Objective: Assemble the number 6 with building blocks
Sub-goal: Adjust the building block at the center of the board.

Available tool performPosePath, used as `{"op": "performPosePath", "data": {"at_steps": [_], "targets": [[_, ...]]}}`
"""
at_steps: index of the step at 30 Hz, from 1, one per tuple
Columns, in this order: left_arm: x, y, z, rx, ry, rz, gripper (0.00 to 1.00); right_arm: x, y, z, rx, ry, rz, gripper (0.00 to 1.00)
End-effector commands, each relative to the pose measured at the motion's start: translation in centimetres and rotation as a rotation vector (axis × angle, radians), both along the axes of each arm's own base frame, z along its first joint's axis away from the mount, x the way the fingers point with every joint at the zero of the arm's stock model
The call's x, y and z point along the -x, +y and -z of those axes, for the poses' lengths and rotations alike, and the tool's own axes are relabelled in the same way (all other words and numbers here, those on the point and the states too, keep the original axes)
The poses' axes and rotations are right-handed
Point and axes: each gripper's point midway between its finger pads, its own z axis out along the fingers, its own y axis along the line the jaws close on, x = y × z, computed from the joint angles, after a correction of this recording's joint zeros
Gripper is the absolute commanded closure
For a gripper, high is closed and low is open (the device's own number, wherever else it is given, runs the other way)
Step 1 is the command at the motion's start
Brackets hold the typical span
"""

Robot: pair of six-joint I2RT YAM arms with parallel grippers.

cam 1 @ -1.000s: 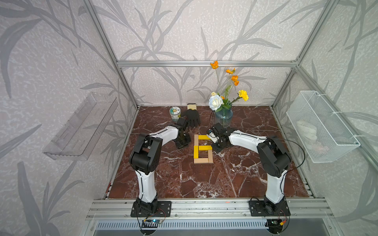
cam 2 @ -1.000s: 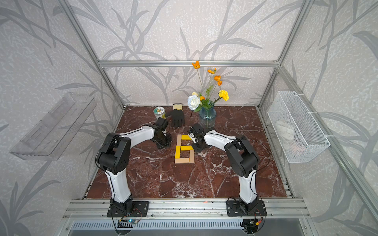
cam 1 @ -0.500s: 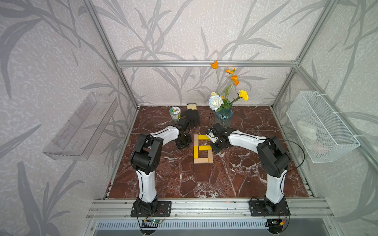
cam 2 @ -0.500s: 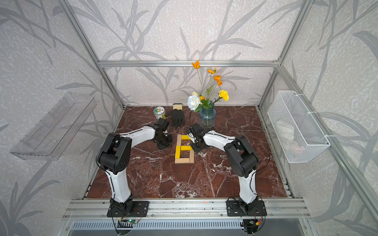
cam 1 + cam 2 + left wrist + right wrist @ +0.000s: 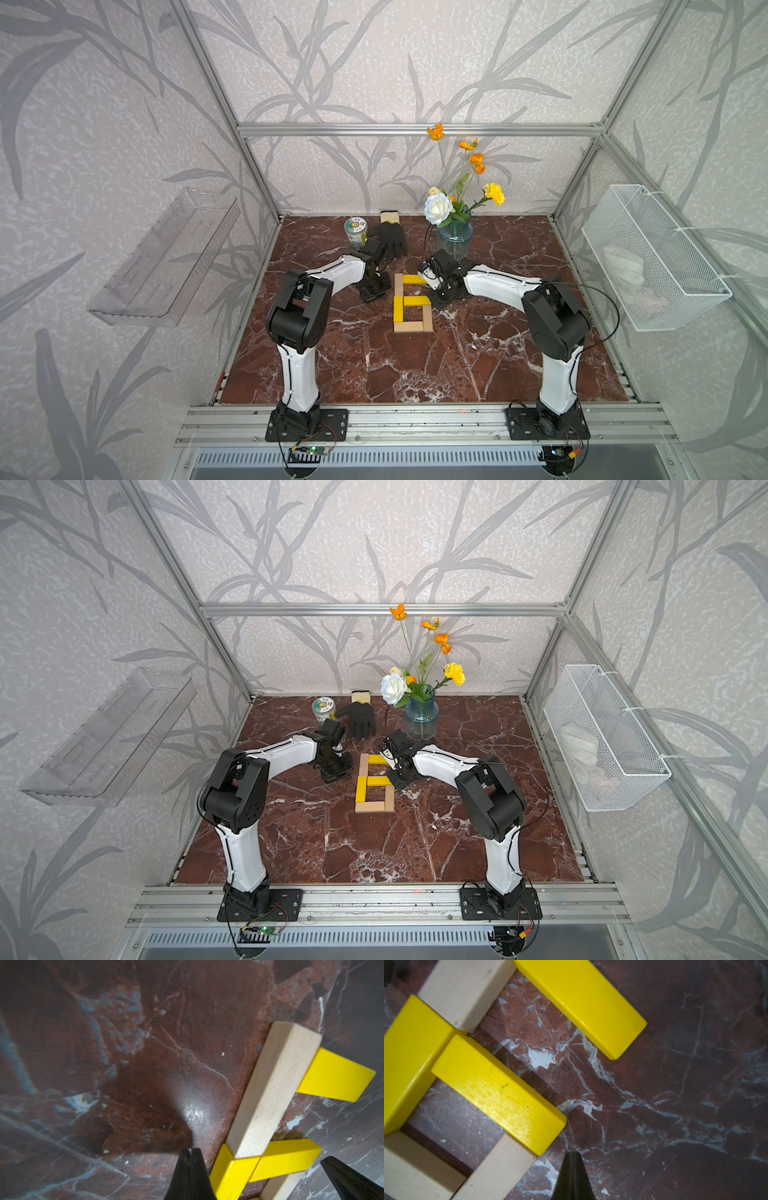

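Walls point(image 5: 374, 62): pale grey paper with a darker leaf print, on three sides. Aluminium frame point(image 5: 415, 129): bars up the corners and across the back wall. Floor point(image 5: 415, 374): red-brown marble with white veins, glossy, with light reflecting off it. Clear plastic shelf point(image 5: 166, 257) is fixed to the left-hand wall, white wire basket point(image 5: 602, 241) to the right-hand wall. Lighting is bright and even.

The red marble tabletop point(image 5: 374, 365) bears the number 6 point(image 5: 411, 327), a tin point(image 5: 355, 232), a black glove point(image 5: 392, 240) and a vase point(image 5: 454, 242).
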Motion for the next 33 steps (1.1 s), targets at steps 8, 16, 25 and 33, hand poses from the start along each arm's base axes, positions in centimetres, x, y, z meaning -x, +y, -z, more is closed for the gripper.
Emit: {"op": "performPosePath", "data": {"at_steps": [8,16,25,33], "targets": [[0.33,-0.38,0.01,-0.003,0.010,0.028,1.00,0.32,0.50,-0.04,-0.007,0.007,-0.006,1.00],[0.58,-0.49,-0.18,-0.005,0.006,0.031,1.00,0.55,0.65,0.07,-0.009,0.009,-0.006,1.00],[0.76,-0.67,-0.19,-0.005,0.007,0.036,1.00,0.72,0.90,0.14,-0.009,0.011,-0.012,1.00],[0.85,-1.03,-0.34,-0.011,0.005,0.051,1.00,0.82,0.94,0.16,-0.011,0.012,-0.012,1.00]]}}
